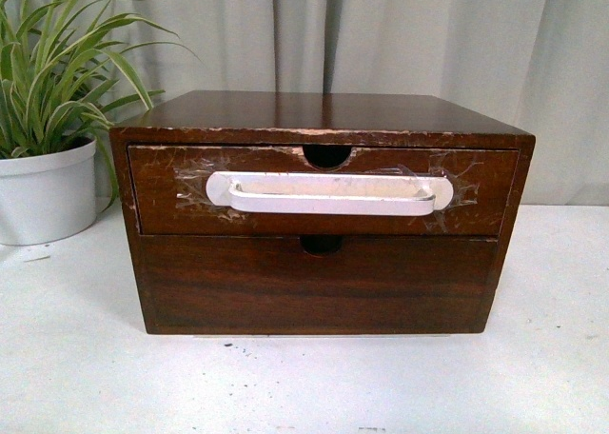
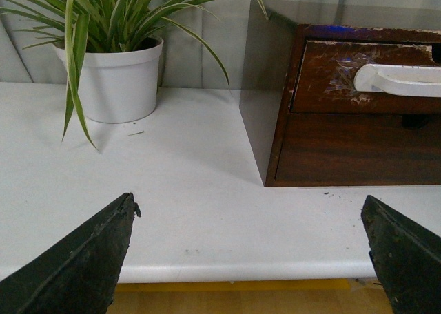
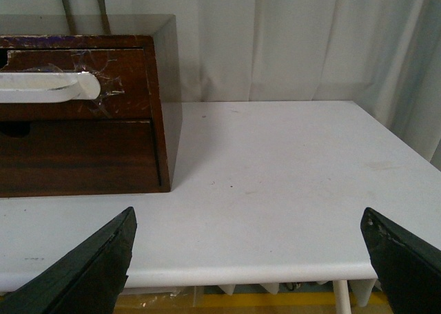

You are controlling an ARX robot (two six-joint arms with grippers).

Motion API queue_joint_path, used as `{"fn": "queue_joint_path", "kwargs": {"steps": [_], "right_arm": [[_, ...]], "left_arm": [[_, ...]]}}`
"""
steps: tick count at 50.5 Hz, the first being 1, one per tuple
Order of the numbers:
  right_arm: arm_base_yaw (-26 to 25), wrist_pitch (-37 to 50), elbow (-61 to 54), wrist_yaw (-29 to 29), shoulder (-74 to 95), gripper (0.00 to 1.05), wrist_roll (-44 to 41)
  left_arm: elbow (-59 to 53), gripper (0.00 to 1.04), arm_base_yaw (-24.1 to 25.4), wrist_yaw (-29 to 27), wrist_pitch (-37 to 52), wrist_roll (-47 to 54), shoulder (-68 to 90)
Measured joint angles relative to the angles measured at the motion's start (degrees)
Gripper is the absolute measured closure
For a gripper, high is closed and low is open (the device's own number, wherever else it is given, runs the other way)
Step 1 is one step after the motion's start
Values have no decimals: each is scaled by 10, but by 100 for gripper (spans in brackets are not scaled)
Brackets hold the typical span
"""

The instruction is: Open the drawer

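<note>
A dark brown wooden cabinet (image 1: 324, 110) stands in the middle of the white table. Its upper drawer (image 1: 162, 201) has a scuffed front, a long white bar handle (image 1: 328, 194) held on with clear tape, and a half-round notch (image 1: 326, 155) in its rim. The drawer sits shut, flush with the cabinet front. It also shows in the left wrist view (image 2: 324, 80) and the right wrist view (image 3: 131, 87). My left gripper (image 2: 251, 211) is open and empty over the table's front edge, left of the cabinet. My right gripper (image 3: 248, 214) is open and empty, right of the cabinet.
Below it is a plain dark drawer front (image 1: 319, 286) without a handle. A white pot with a green plant (image 1: 46, 191) stands at the back left, also in the left wrist view (image 2: 117, 80). Grey curtains hang behind. The white table (image 1: 304, 386) extends in front.
</note>
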Motion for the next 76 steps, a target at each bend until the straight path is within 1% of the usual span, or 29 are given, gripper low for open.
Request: {"fn": "queue_joint_path", "kwargs": {"steps": [11,12,14,16,19,22,24,29,33,37,38,42,46,52,59,64,70,76], "right_arm": [[0,0,0,0,0,9,0],[-2,-9,2,-8,5,9,3],[-6,-59,23,-51,28,9,9],[-4,-92,49,-85,74,9,5],[12,-94,82,-109,140,9,-19],[39,-73,122,-111,219,9,-78],[57,-64,156,-120,273,9,-116],[95,-52,227,-117,384,9,-188],[116,-54,277,-124,459,9,-230],[132,-68,330,-128,526,9,-270],[136,-73,345,-130,543,9,-285],[153,-108,419,-130,622,9,-348],[162,-132,471,-134,675,9,-392],[174,-181,547,-145,745,9,-451],[186,-222,596,-163,787,9,-493],[190,-236,620,-165,817,9,-511],[191,-235,649,-167,859,9,-521],[191,-228,669,-171,885,9,-521]], "left_arm": [[0,6,0,0,0,0,0],[0,6,1,4,-1,0,1],[5,6,7,33,-16,4,10],[11,6,9,64,-10,10,39],[26,6,0,105,30,34,92],[62,6,-18,159,71,77,176],[92,6,-40,189,78,112,235],[139,6,-81,230,108,199,349],[187,6,-96,263,102,265,435],[252,6,-110,294,64,337,521],[260,6,-111,297,59,352,531],[351,6,-127,305,8,447,627],[415,6,-140,305,-22,493,687],[508,6,-160,289,-57,565,780],[579,6,-166,301,-100,587,843],[628,6,-170,300,-124,595,879],[668,6,-173,285,-135,609,916],[674,6,-173,266,-138,632,939]]}}
